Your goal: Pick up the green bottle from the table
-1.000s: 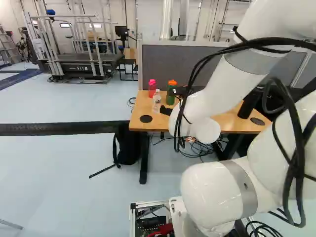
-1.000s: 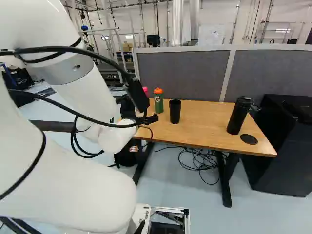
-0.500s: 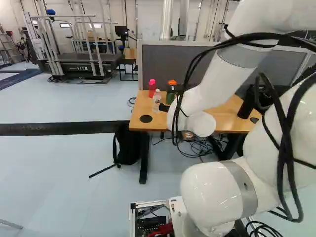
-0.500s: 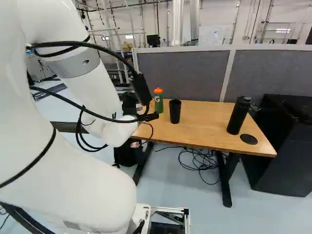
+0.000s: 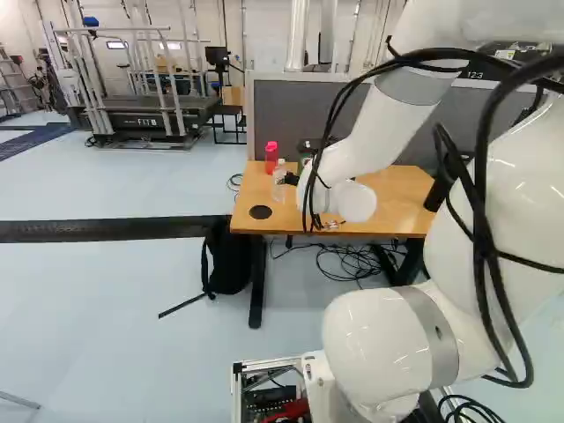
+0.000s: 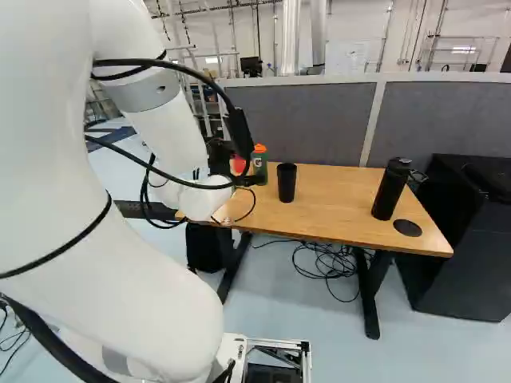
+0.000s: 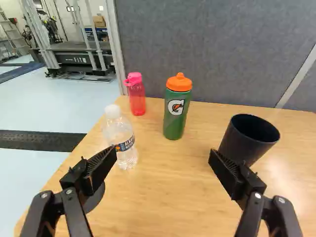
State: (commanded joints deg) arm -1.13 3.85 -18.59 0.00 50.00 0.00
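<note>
Arm [image 5: 379, 132] shifted farther forward, pincer [image 6: 219, 153] wide open at wooden table [image 6: 343, 187], green bottle [image 7: 175, 114] upright ahead, grey partition [image 7: 212, 49] behind

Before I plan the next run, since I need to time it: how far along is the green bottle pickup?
Done: the gripper is open and faces the green bottle, which stands ahead, between the lines of its fingers. In hand: probably the approach; nothing is gripped. Left: closing in, gripping and lifting, as the bottle stands upright on the table.
</note>
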